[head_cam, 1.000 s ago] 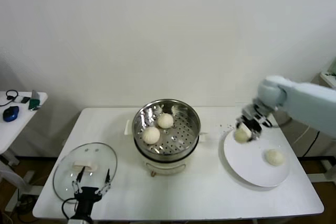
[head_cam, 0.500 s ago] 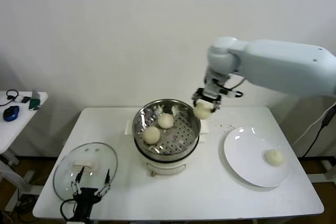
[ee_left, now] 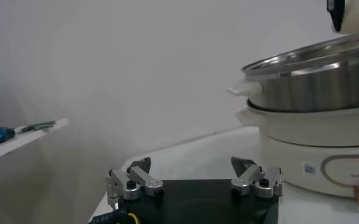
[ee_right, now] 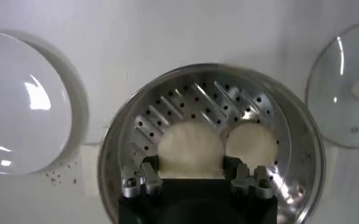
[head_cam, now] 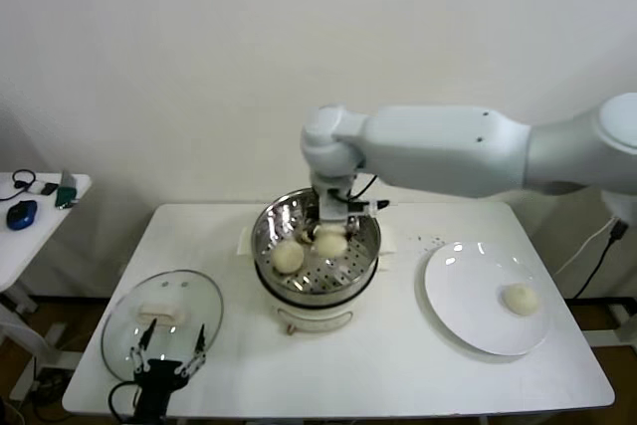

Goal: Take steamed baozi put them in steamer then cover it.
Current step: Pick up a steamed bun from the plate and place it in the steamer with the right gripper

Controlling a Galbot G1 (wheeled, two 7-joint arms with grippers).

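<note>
Moved: right arm swung from the plate side across to the steamer point(head_cam: 317, 246), carrying one bun along; now reaching down into the pot from the far rim.
Left gripper point(head_cam: 165, 363): parked at the near left edge of the table point(head_cam: 398, 365), just at the near rim of the glass lid point(head_cam: 159, 320); fingers spread wide with nothing between them, clear in its own wrist view point(ee_left: 194, 181).
Glass lid: flat on the table, left of the steamer, untouched.
Right gripper point(ee_right: 194, 176): low inside the steamer, fingers on either side of a steamed baozi point(ee_right: 190, 148); bun looks down on or just above the perforated tray, jaws close around it and perhaps only starting to ease, so counted as gripped.
Other buns in the pot: one just beside the held bun point(ee_right: 251, 144), toward the left of the tray point(head_cam: 288, 257) in the head view; another partly hidden behind the wrist.
Plate point(head_cam: 468, 320): right of the steamer, one bun left on it point(head_cam: 519, 298), well apart from the pot.
Meaning for the task: third bun judged almost delivered; release and withdrawal due, then the last bun from the plate, then the lid.
Risk: bun may stick to a fingertip on release, or nudge its neighbour.
</note>
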